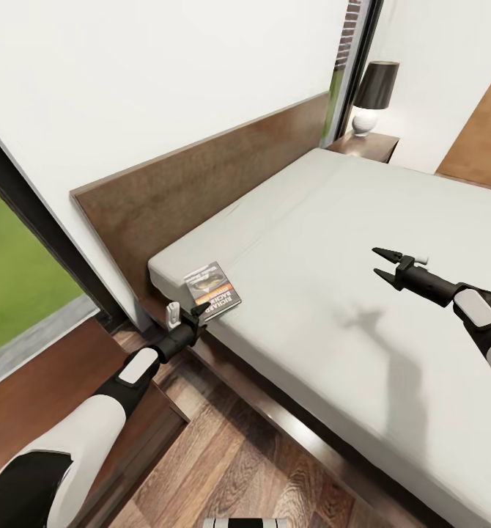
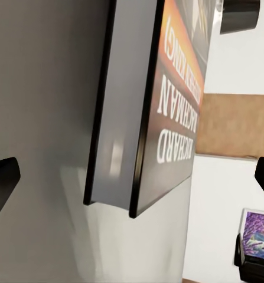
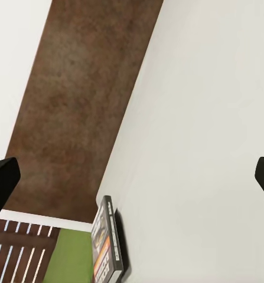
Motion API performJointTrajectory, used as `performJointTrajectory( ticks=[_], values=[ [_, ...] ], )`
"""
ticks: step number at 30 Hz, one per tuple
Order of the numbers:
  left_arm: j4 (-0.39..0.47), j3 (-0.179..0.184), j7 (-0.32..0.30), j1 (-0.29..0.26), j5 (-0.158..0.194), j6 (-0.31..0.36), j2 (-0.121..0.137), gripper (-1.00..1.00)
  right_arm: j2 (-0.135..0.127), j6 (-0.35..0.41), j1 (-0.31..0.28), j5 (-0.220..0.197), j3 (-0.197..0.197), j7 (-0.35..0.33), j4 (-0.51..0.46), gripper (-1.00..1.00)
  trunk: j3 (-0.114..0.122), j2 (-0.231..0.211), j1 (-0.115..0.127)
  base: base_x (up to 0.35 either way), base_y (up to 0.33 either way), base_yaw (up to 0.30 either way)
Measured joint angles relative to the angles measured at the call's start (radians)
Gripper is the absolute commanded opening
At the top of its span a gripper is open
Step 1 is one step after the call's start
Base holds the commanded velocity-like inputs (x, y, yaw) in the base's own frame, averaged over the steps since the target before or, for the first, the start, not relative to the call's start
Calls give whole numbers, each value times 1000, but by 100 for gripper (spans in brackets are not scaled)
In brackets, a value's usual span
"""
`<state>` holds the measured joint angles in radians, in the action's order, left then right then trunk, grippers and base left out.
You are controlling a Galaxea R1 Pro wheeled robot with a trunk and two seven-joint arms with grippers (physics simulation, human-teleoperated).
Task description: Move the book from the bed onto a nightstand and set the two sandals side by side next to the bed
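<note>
The book point(image 1: 213, 291) lies flat on the mattress at the corner of the bed point(image 1: 363, 293) nearest the headboard point(image 1: 201, 183), close to the mattress edge. Its cover faces up, with white lettering on a dark lower half and an orange-toned picture above; in the left wrist view the book point(image 2: 149, 112) appears close up, edge on, its pale page block showing between dark covers. In the right wrist view the same book point(image 3: 108, 247) sits far off at the mattress rim, with the brown headboard point(image 3: 78, 106) behind it.

The left end effector point(image 1: 199, 314) is right at the book's near corner, at the side of the bed. Its two dark fingertips point(image 2: 2, 183) stand wide apart on either side of the left wrist view, with the book between them but not touching either, so it is open and holds nothing.

The right end effector point(image 1: 381, 264) hovers above the middle of the mattress, well apart from the book, with its shadow on the sheet below. Its two pointed fingers are spread apart and empty.

Beyond the far side of the bed stands a nightstand point(image 1: 366, 145) carrying a lamp point(image 1: 374, 95) with a dark shade and a white round base. A tall black-framed window point(image 1: 26, 249) showing grass is beside the headboard. The floor point(image 1: 231, 462) along the bed is brown wood plank.
</note>
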<state>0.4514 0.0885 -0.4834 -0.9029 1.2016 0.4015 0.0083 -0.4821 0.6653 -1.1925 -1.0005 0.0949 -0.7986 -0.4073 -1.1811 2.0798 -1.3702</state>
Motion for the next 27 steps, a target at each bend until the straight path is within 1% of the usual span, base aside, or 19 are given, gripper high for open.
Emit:
performJointTrajectory(
  ticks=[8, 27],
  values=[
    [0, 0, 1, 0, -10, 0, -1, 100, 0, 0, 0, 0, -1, -1, 0, 100, 0, 0, 0, 0, 0, 0],
    [0, 0, 0, 0, -10, 0, -1, 100, 0, 0, 0, 0, 0, -3, 0, 100, 0, 0, 0, 0, 0, 0]
  ],
)
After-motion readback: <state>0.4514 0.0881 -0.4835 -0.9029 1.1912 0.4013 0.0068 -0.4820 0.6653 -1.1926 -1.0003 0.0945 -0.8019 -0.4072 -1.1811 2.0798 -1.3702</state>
